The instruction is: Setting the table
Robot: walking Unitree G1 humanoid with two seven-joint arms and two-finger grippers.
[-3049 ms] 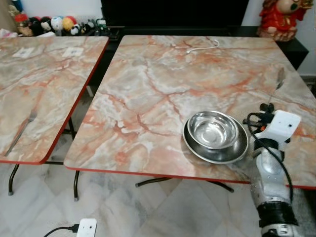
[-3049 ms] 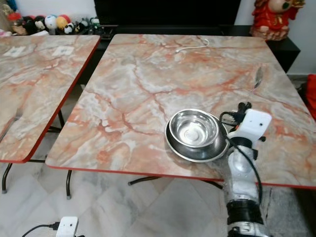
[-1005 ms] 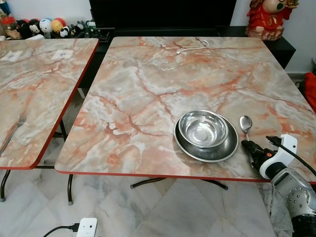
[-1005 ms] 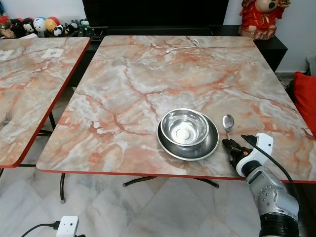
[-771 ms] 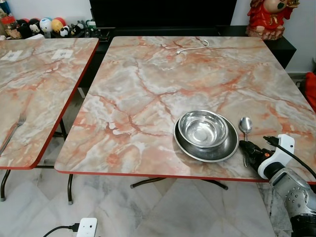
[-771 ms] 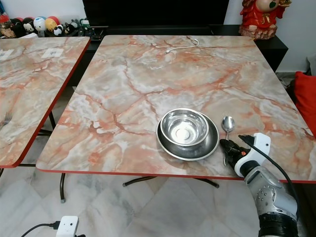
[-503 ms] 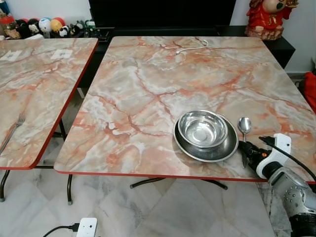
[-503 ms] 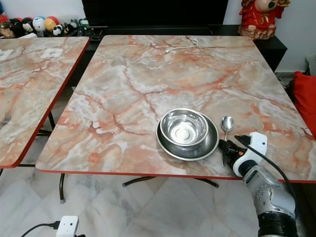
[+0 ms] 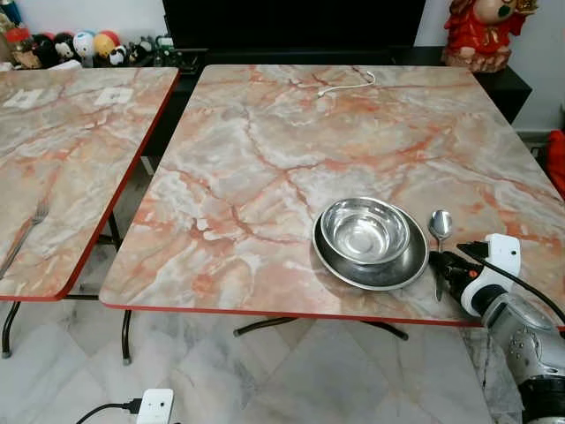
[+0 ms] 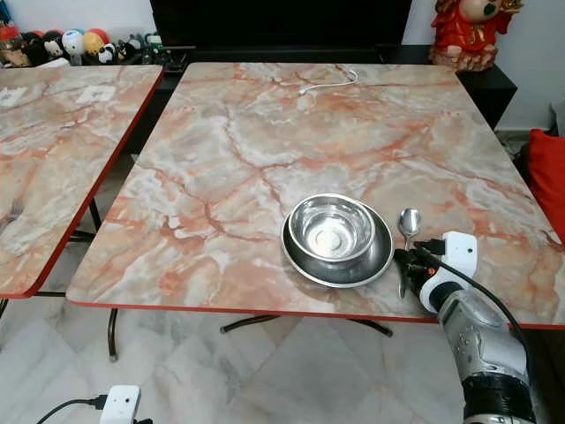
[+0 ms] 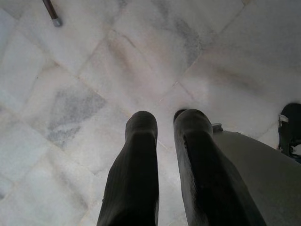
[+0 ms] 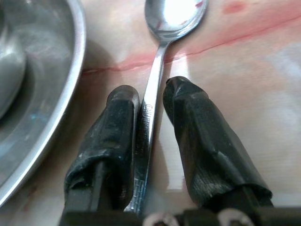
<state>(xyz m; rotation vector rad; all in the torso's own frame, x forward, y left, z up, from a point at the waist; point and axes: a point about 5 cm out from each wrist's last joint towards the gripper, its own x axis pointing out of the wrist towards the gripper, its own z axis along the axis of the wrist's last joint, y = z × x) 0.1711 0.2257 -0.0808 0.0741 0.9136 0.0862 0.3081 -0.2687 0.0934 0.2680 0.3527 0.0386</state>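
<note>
The spoon (image 12: 155, 80) lies flat on the marble tabletop (image 9: 291, 150), just beside the plate (image 9: 371, 265) on its right, near the front edge. A steel bowl (image 9: 364, 230) sits in the plate. The right gripper (image 12: 151, 101) rests low over the handle, its fingers slightly apart, one on each side of it and not clamped. The left gripper (image 11: 162, 120) hangs over the tiled floor (image 11: 94, 70), fingers a little apart and holding nothing. A fork (image 9: 28, 230) lies on the neighbouring table (image 9: 71, 141).
</note>
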